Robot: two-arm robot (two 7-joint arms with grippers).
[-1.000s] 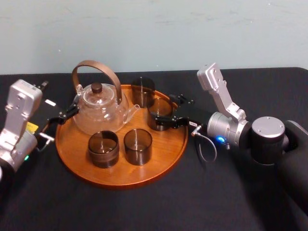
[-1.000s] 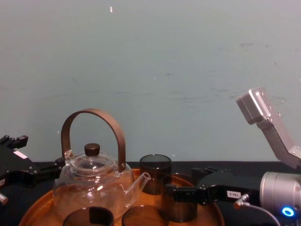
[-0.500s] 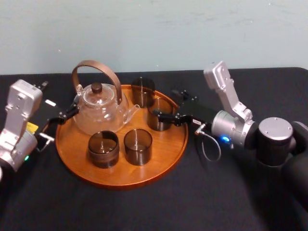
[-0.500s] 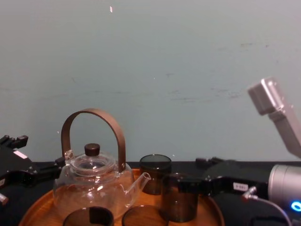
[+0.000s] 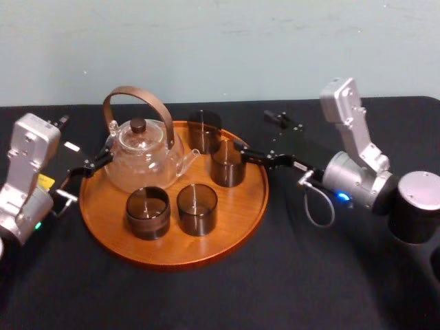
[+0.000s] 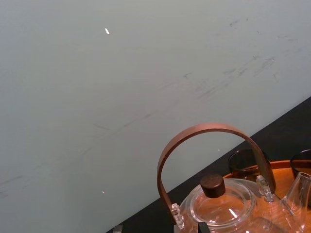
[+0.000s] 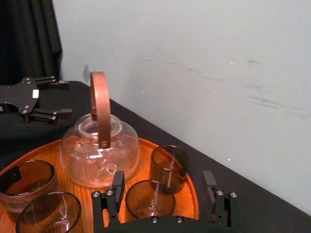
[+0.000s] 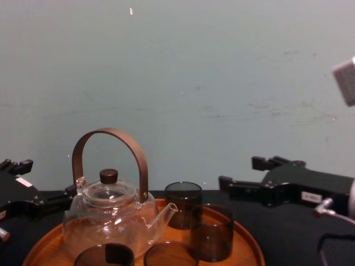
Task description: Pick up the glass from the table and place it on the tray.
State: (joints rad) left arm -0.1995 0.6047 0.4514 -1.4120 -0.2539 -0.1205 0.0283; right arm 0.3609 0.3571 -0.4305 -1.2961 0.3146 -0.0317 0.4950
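The round wooden tray (image 5: 234,227) lies on the black table (image 5: 289,289) with a glass teapot (image 5: 141,157) and several dark glasses on it. One glass (image 5: 227,163) stands upright near the tray's right rim, also seen in the chest view (image 8: 211,233) and the right wrist view (image 7: 144,198). My right gripper (image 5: 253,132) hovers open just right of and above that glass, apart from it, with nothing between its fingers (image 7: 117,184). At the tray's left side my left gripper (image 5: 86,137) rests open beside the teapot.
Three more glasses stand on the tray: one at the back (image 5: 204,130) and two at the front (image 5: 197,210) (image 5: 148,213). The teapot's tall brown handle (image 8: 111,133) rises over the tray. A pale wall runs behind the table.
My right gripper has drawn back to the right and risen away from the glass, which stays standing on the tray. The left arm has not moved.
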